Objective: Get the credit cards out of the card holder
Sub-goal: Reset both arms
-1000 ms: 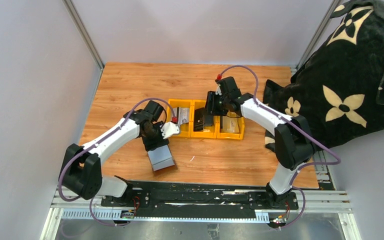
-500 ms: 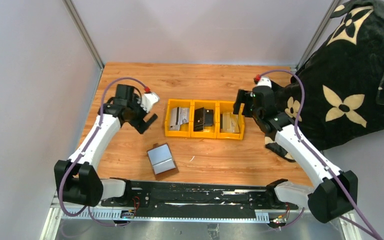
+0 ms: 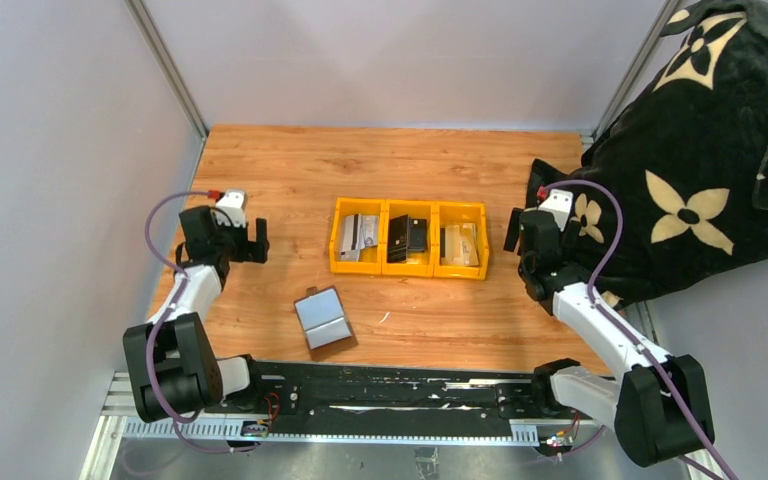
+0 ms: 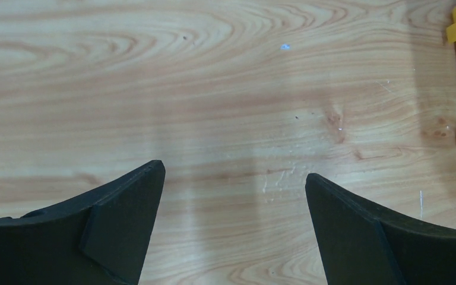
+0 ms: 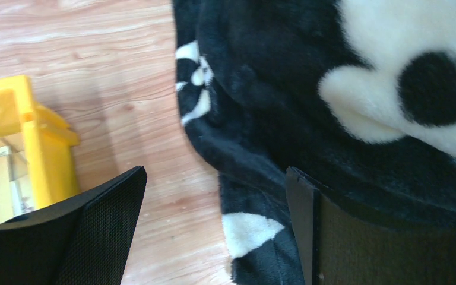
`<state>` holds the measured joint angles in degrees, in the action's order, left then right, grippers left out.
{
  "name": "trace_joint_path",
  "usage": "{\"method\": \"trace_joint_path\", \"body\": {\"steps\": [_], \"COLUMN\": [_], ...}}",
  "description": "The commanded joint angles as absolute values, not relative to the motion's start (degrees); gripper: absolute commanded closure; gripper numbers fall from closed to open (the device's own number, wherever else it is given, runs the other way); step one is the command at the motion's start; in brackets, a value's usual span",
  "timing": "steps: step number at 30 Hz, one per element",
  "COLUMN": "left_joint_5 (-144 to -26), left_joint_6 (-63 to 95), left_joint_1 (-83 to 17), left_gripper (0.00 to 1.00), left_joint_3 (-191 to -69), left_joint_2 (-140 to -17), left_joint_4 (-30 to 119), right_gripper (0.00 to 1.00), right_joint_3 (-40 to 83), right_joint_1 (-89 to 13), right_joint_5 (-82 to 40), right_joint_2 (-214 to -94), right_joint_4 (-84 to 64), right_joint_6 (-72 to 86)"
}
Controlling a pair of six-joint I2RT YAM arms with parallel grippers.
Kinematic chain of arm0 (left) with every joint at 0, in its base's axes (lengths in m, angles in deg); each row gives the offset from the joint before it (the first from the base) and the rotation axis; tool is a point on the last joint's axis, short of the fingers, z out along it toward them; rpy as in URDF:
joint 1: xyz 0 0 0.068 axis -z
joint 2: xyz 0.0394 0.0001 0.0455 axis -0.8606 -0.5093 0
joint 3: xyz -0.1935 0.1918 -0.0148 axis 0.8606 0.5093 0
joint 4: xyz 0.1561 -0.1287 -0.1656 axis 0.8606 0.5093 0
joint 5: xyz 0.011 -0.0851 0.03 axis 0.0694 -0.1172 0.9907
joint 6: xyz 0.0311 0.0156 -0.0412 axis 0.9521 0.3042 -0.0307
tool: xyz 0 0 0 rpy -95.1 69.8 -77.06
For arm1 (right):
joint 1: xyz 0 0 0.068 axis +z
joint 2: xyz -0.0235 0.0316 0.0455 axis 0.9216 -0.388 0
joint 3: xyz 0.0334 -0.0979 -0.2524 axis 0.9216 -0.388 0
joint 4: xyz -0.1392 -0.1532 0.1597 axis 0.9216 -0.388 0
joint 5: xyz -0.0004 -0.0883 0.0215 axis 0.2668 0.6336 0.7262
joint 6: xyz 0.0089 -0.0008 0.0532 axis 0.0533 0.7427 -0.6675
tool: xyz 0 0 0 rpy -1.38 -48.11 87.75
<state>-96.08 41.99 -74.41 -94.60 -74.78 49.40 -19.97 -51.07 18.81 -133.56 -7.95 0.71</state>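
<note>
Credit cards (image 3: 405, 236) are seen lying in the three compartments of the yellow bin (image 3: 408, 271): a silvery one on the left, black ones in the middle, a tan one on the right. The card holder (image 3: 322, 318) is left spread open on the surface (image 3: 290, 170), silvery inside up, near the front of the bin and not touching it. Whether any card remains in its slots cannot be told at this size.

Both arms have been drawn back to the sides. The left claw (image 3: 258, 242) is held well to the left of the bin, released, and only bare wood is shown between its fingers in the wrist view. The right claw (image 3: 509, 230) is held just right of the bin, at the edge of the black flowered blanket (image 3: 700, 160), likewise released and empty.

A second ago the left claw was lowered over the card holder and the right claw was set over the bin's middle and right compartments. Half a second ago both had already been lifted away and opened wider. The holder itself has not been moved since. From this, the last card is judged to have been dropped and the holder let go, so the task is judged done or very nearly so, subject to a look into the slots.
</note>
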Motion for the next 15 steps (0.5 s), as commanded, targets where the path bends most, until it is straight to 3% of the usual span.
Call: {"method": "trace_joint_path", "body": {"steps": [1,12,15], "left_joint_5": [-97.8,-95.8,-94.6], "left_joint_6": [33.2,26.2,22.9], "left_joint_1": [-75.6,-75.6,-75.6], "left_gripper": [0.00,0.00,0.00], "left_joint_3": [-87.9,-76.5,-70.4], "left_joint_2": [-71.2,-73.8,-72.2], "left_joint_4": [28.2,9.1,-4.1], "right_gripper": [0.10,0.10,0.11], "right_joint_3": [-25.6,-38.2,-39.5], "right_joint_1": [-53.6,-59.5,-60.0], "right_joint_5": [24.8,25.1,22.8], "right_joint_2": [-133.2,-140.2,-143.5], "right_joint_4": [5.4,28.1,36.5], "right_joint_6": [6.0,8.1,12.1]}}
